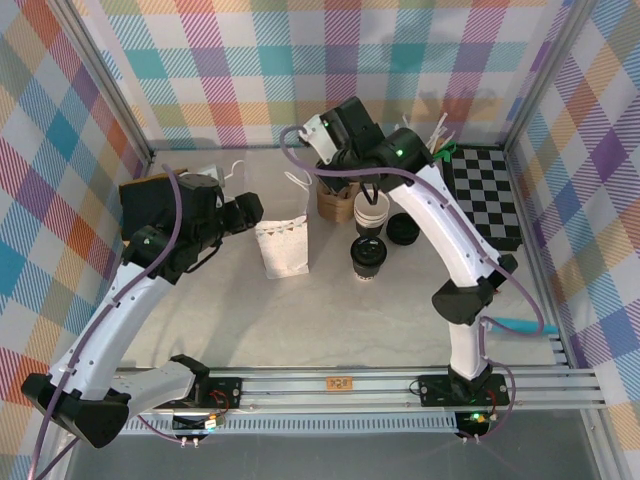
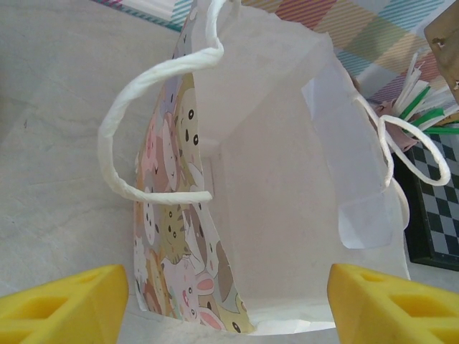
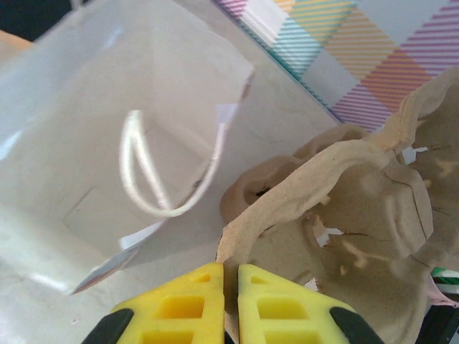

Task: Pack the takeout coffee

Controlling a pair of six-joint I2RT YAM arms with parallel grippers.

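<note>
The takeout coffee (image 1: 367,256) stands on the tabletop (image 1: 250,320) right of the paper bag (image 1: 281,248), and with the left claw (image 2: 229,307) wide open and empty at its mouth and the right claw (image 3: 229,287) shut by the cardboard carrier (image 3: 358,215), the unheld bag could topple if nudged.

Bright, even light with soft shadows; the white bag (image 3: 107,129) looks blurred in the right wrist view.

Bag (image 2: 287,179) thin white paper, matt and creased inside, colour-printed outside; handles (image 2: 105,147) twisted white paper cord; carrier (image 3: 358,215) brown moulded pulp, rough, fibrous, ragged at the edges; table (image 1: 300,330) pale, matt, smooth; coffee lid (image 1: 367,252) black plastic; rail (image 1: 340,385) ribbed bare metal.
</note>
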